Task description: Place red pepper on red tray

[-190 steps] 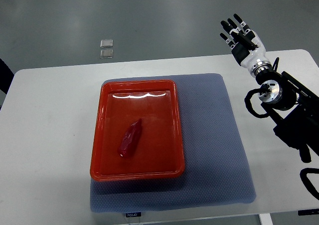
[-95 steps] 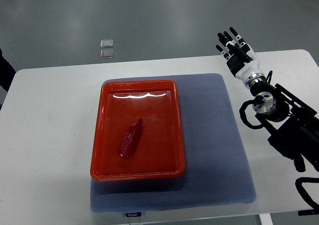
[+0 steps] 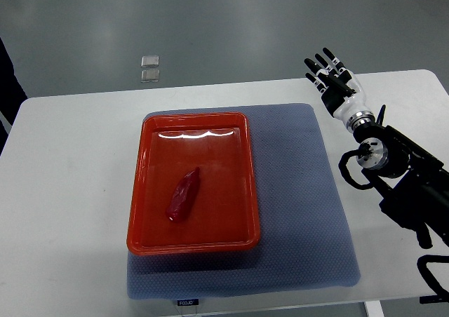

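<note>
The red pepper point(image 3: 184, 195) lies in the middle of the red tray point(image 3: 140, 184), its tip pointing up and to the right. The tray sits on a blue-grey mat point(image 3: 302, 205) on the white table. My right hand point(image 3: 330, 75) is at the table's far right edge, well away from the tray, with fingers spread and holding nothing. Its black arm point(image 3: 407, 191) runs down the right side. My left arm is out of view.
The white table point(image 3: 70, 191) surrounds the mat. Two small clear squares point(image 3: 149, 68) lie on the grey floor beyond the far edge. A dark shape point(image 3: 8, 78) shows at the left edge.
My right hand and arm have drifted down and slightly left, staying open. The pepper and tray have not moved. The dark shape at the left edge has grown.
</note>
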Controlling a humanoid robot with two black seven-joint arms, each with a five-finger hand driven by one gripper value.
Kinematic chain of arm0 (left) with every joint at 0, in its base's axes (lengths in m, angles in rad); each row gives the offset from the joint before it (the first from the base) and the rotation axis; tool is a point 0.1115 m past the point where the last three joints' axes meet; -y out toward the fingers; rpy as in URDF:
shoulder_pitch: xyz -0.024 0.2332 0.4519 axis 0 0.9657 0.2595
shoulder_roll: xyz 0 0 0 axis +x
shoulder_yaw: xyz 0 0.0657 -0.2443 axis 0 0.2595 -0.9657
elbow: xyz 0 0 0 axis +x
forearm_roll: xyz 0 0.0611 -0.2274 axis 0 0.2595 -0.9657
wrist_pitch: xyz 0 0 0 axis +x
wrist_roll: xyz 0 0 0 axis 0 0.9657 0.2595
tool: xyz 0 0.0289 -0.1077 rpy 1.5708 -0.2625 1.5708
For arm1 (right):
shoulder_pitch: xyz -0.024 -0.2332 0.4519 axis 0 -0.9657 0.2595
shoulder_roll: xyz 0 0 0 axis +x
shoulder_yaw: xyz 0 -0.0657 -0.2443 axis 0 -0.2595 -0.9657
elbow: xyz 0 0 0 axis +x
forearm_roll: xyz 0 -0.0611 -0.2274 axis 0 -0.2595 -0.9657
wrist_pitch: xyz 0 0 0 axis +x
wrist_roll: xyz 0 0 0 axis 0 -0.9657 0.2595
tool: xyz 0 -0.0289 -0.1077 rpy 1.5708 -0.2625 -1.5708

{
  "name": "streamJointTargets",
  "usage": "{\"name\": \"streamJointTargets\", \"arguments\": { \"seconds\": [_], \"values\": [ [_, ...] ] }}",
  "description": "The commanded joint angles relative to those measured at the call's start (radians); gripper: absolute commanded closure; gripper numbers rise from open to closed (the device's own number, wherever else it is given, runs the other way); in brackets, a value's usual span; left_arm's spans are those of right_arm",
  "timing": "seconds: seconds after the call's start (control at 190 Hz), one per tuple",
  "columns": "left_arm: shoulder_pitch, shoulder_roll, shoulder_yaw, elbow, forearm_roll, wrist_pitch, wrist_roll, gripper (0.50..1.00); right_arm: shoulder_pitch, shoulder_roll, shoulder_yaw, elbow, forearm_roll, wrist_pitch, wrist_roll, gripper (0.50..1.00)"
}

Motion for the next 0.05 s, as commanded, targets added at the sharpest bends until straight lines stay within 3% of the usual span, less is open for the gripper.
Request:
{"name": "streamJointTargets", "arguments": {
  "seconds": [0.0,0.047],
  "values": [
    [0.000,0.000,-0.001,0.000,0.000,0.000,0.000,0.500,-0.001,0.001,0.000,0.001,0.000,0.001,0.000,0.585],
    [0.000,0.000,-0.001,0.000,0.000,0.000,0.000,0.500,-0.002,0.003,0.000,0.001,0.000,0.003,0.005,0.585]
  ]
}}
